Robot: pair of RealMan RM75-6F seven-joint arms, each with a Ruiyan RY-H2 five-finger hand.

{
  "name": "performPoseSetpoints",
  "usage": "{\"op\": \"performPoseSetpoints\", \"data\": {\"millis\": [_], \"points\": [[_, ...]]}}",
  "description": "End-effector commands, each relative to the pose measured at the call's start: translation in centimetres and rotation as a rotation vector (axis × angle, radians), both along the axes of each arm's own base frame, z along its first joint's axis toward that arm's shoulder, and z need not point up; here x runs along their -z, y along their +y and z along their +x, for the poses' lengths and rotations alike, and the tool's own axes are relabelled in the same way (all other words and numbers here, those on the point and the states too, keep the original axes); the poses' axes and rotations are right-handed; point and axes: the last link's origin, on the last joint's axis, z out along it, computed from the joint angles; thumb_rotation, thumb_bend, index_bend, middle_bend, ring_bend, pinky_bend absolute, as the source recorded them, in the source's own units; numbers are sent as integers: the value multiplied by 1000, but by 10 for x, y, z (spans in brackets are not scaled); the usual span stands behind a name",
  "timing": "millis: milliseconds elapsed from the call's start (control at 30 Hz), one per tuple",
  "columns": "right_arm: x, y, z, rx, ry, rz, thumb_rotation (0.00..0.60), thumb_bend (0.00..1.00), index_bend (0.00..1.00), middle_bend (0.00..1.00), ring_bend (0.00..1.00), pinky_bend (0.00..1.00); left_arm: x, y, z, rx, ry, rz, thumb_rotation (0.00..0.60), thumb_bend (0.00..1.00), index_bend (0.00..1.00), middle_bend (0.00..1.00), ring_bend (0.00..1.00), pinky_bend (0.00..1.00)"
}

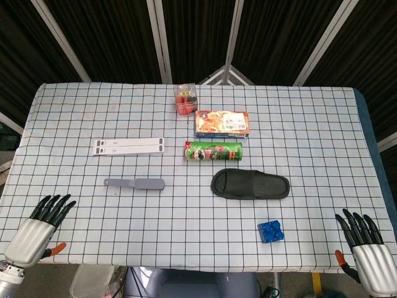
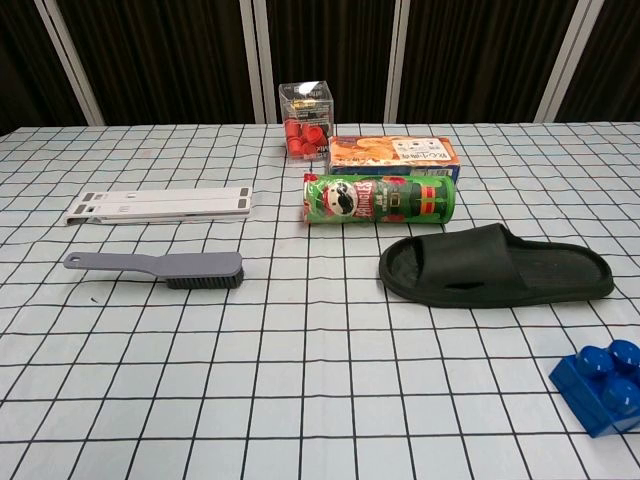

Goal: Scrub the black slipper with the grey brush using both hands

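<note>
While our left hand (image 1: 38,226) is hovering at the counter's (image 1: 87,248) near-left corner, fingers (image 1: 57,203) spread and released, holding nothing, the one grey brush (image 1: 136,183) is lying well ahead of them, bristles down, beside a white folded stand (image 1: 129,146). Further right, one black slipper (image 1: 250,185) is lying flat, just before a green can (image 1: 213,151). Our right hand (image 1: 367,251) is hovering at the near-right corner, fingers (image 1: 350,222) likewise released, well apart from the slipper.

Bright even overhead light, soft shadows, sharp focus, dark bkgd.
</note>
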Motion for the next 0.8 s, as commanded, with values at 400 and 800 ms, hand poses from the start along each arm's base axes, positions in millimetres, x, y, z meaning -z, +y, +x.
{"op": "performPoseSetpoints", "data": {"millis": [400,800], "points": [[10,-19,-2,17,18,28,600,438,0,0,0,0,31,55,13,-8,-8,32,600,141,116,178,70,111],[17,-43,-1,37,29,52,600,438,0,0,0,0,93,129,56,8,-81,3,600,225,221,307,183,229]]}}
